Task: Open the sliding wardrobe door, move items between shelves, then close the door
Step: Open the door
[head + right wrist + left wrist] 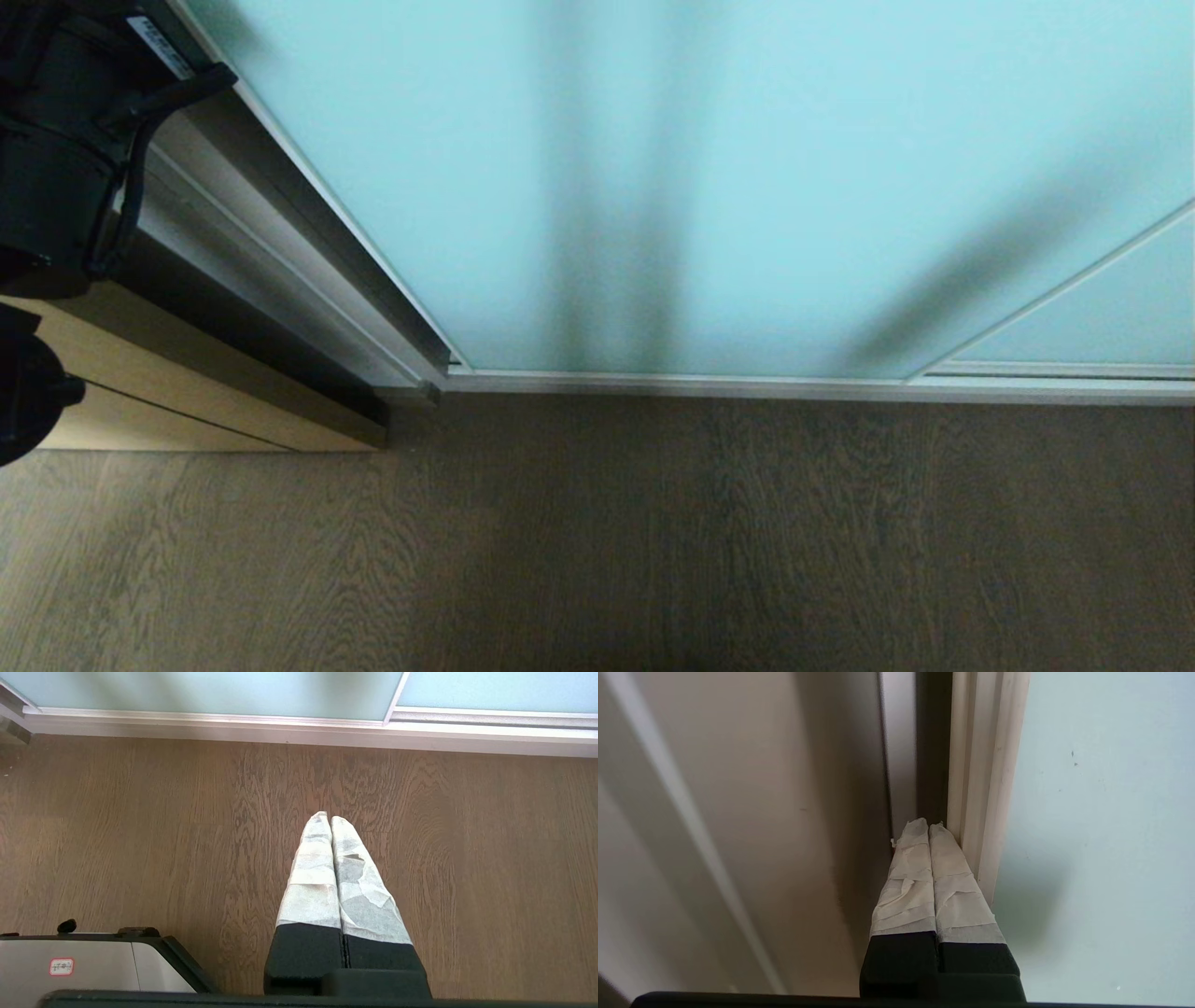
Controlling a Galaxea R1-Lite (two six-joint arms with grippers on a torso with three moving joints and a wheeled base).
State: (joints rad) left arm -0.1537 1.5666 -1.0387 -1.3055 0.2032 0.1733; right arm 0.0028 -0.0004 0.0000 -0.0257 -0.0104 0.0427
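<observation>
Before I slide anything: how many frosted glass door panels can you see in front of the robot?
2. The sliding wardrobe door fills most of the head view; the left gripper points at its left frame edge. A second panel shows at lower right. More may lie outside view.

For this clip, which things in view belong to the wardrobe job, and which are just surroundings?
Job:
- sliding wardrobe door, frosted aqua glass, closed
- left gripper, shut, tips in the dark gap beside the door's white frame

Surroundings:
- right gripper, shut, hanging over the wooden floor
- light wooden door
- second glass panel
</observation>
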